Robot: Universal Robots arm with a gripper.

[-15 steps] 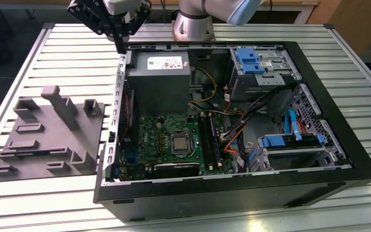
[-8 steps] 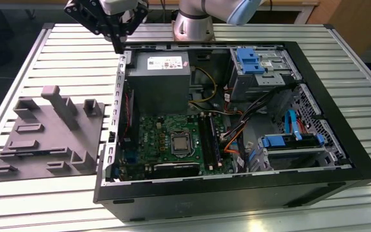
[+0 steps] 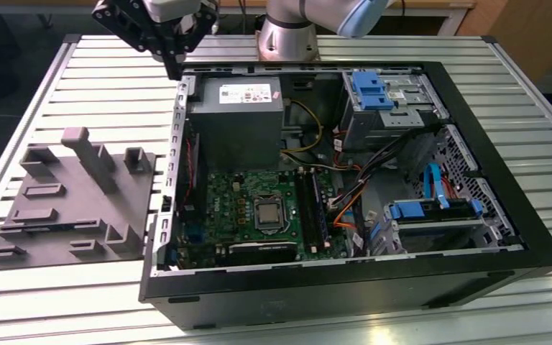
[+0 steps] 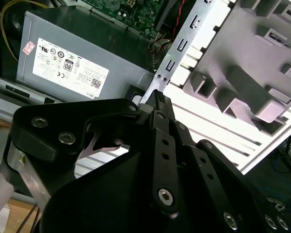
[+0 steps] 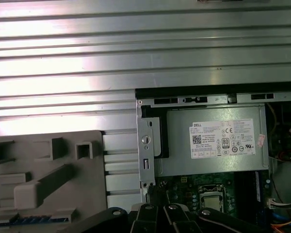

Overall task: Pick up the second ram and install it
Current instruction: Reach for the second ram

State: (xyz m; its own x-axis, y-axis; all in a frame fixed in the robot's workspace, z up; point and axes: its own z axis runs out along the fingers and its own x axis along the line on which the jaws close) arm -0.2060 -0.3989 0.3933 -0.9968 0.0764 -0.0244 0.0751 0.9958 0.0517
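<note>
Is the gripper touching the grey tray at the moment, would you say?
Apart. The exterior view shows the gripper at a corner of the case, bare table between it and the tray.

An open computer case (image 3: 353, 287) sits beside a grey holder tray (image 3: 75, 215).

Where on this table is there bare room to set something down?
Bare slats of the table lie beyond the grey holder, toward the far edge, and on the exterior view's right of the computer case. The gap between holder and case is narrow. Inside the case, cables and drives crowd it.
</note>
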